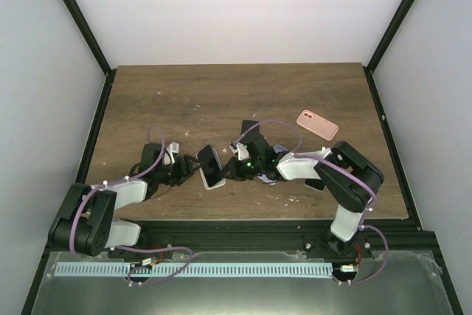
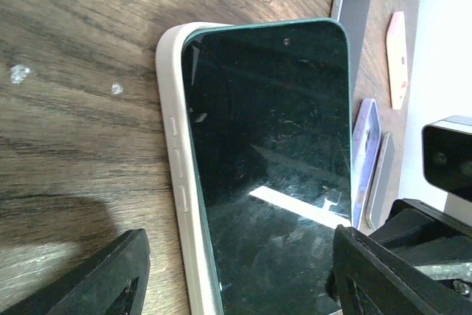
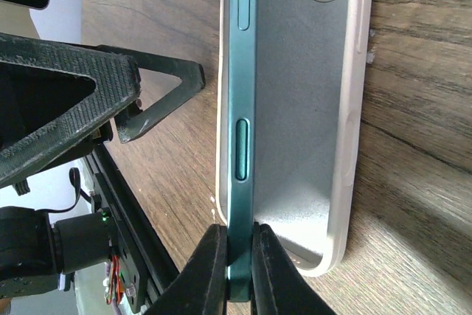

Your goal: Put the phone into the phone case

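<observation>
Status: phone tilted in phone case, 1 long edge against the case wall, not seated flat. On the right gripper, jaws pinch the phone's end. On the left gripper, jaws spread, straddling both. All at 6 o'clock on worktop; pink phone at 2 o'clock.

I see the phone, a dark green frame around black glass, tipped steeply up on one long edge with its side buttons showing. The right hand pinches its end. It stands along one long wall of the phone case, not seated flat. The case is off-white with a grey lining and a camera cutout, and it lies open side up on the desk, near the front middle.
</observation>
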Controlling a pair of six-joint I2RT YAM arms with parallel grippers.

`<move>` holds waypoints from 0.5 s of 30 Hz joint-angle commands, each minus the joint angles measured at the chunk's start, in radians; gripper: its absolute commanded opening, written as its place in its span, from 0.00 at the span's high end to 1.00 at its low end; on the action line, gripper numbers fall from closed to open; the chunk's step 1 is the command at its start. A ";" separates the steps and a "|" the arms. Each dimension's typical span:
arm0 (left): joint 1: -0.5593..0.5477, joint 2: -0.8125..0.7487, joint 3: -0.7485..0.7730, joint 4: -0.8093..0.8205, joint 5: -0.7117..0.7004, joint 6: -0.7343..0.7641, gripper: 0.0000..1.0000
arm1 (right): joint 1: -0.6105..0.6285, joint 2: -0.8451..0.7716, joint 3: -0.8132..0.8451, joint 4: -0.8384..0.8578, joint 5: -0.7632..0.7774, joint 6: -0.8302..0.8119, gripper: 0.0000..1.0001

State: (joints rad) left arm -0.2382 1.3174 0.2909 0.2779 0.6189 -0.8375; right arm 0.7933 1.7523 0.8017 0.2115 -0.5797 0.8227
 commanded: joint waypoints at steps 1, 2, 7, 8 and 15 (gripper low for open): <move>0.003 0.003 -0.008 0.060 0.021 -0.001 0.31 | 0.000 0.015 0.028 0.031 -0.009 0.012 0.98; 0.003 0.007 -0.007 0.061 0.020 0.001 0.32 | 0.001 0.015 0.026 0.032 -0.005 0.016 0.98; 0.003 0.035 -0.003 0.066 0.023 -0.003 0.38 | 0.000 0.019 0.025 0.031 0.000 0.029 0.93; 0.003 0.042 -0.003 0.066 0.026 -0.005 0.39 | 0.001 0.020 0.025 0.030 0.001 0.029 0.93; -0.008 0.066 -0.015 0.122 0.034 -0.024 0.43 | 0.006 0.022 0.019 0.038 0.017 0.041 0.92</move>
State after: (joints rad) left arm -0.2382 1.3758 0.2905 0.3332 0.6369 -0.8566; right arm 0.7944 1.7569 0.8017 0.2195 -0.5785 0.8474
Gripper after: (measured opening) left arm 0.585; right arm 0.081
